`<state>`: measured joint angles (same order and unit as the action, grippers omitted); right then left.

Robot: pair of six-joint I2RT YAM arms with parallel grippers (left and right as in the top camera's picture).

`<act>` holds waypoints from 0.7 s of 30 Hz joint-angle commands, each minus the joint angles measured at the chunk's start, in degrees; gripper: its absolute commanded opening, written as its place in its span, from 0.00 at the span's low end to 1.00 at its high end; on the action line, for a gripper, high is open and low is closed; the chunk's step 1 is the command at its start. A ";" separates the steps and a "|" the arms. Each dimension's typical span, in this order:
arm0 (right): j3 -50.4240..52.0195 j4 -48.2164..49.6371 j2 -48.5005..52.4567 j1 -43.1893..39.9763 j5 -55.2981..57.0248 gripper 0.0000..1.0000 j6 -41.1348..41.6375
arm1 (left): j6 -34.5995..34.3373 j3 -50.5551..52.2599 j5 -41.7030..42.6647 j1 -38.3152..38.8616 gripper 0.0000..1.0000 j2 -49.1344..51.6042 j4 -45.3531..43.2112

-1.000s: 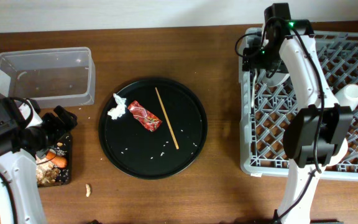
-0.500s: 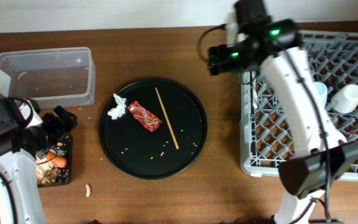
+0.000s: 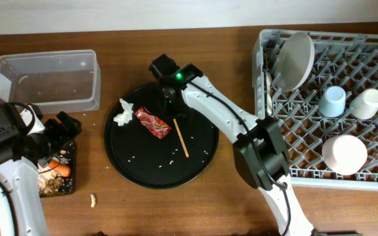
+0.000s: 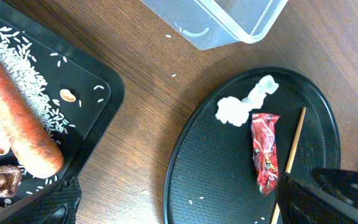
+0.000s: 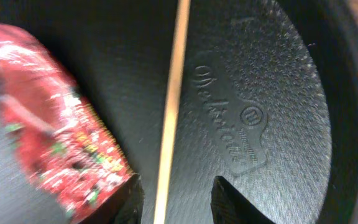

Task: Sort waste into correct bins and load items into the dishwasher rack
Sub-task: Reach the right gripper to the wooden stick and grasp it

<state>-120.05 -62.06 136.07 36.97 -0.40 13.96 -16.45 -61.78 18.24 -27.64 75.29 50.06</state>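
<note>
left pincer hangs with fingers wide apart, holding nothing, over the shallow black tray. carrot and rice lie in the tray right under it. clear box is just beyond, and one nut scrap is loose on the surface beside the tray. tissue and red wrapper sit on the round black tray, left of the right pincer. that pincer is spread, straddling the chopstick near its far end, not clamped. risks: wrapper edge is just beside one finger, so closing may pinch foil along with the stick. stick is thin and flat, could roll or skate out. an end grip likely droops on lift and snags pegs in the rack. plate, light blue cup, white cup and bowl are racked, well to the pincer's right.
</note>
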 commanded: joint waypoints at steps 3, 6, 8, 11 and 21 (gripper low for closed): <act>0.28 2.05 4.81 -0.17 1.73 0.36 1.38 | 0.90 -0.92 0.42 -0.28 0.99 0.02 -0.09; 0.90 2.54 5.03 -0.11 0.61 0.36 1.60 | 0.90 -0.92 0.42 -0.28 0.99 0.02 -0.09; 1.03 2.49 5.05 0.11 0.66 0.36 1.60 | 0.90 -0.92 0.42 -0.28 0.99 0.02 -0.09; 1.03 2.56 5.05 0.59 0.68 0.36 1.60 | 0.90 -0.92 0.42 -0.28 0.99 0.02 -0.09; 4.61 5.11 6.62 0.90 1.33 0.15 3.76 | 0.90 -0.92 0.42 -0.28 0.99 0.04 -0.09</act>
<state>-118.06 -57.58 140.31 37.32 0.89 16.53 -16.45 -61.78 18.24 -27.64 75.29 50.06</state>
